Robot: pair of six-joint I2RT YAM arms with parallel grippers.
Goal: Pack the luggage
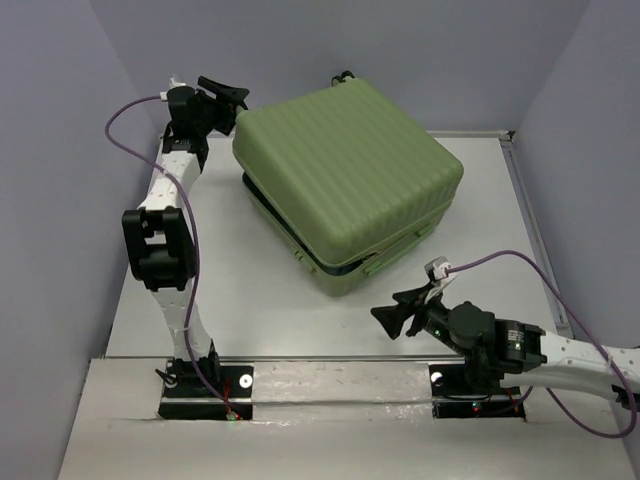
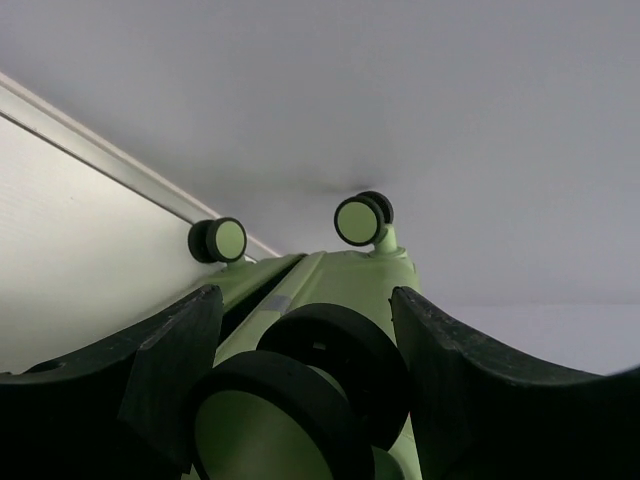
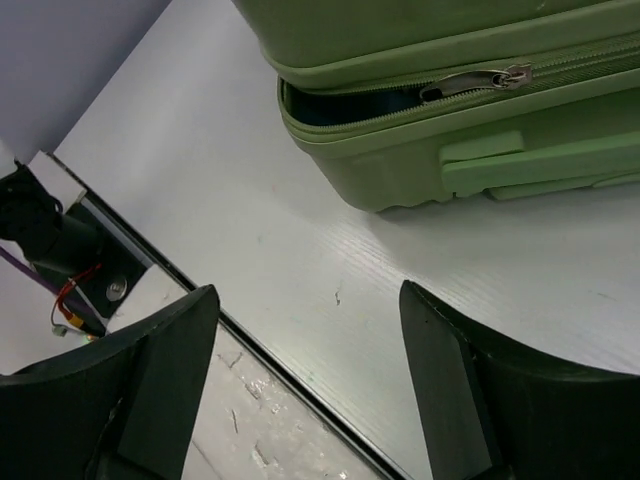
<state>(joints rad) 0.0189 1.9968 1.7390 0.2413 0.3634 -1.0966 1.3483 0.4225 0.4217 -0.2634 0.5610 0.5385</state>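
1. The luggage [image 1: 350,180] is seen lying flat mid-desk [image 1: 250,300], lid down, with a dark gap left by the zipper pull [image 3: 480,82].
2. The left end effector [image 1: 232,97] is held at its far-left corner, fingers apart around a wheel [image 2: 340,350].
3. The right end effector [image 1: 392,310] is held spread open above the desk, near the front corner.

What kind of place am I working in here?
Likely a robotics lab cell: plain walls enclose a white table holding the luggage, with arms bolted to a metal plate at its edge.
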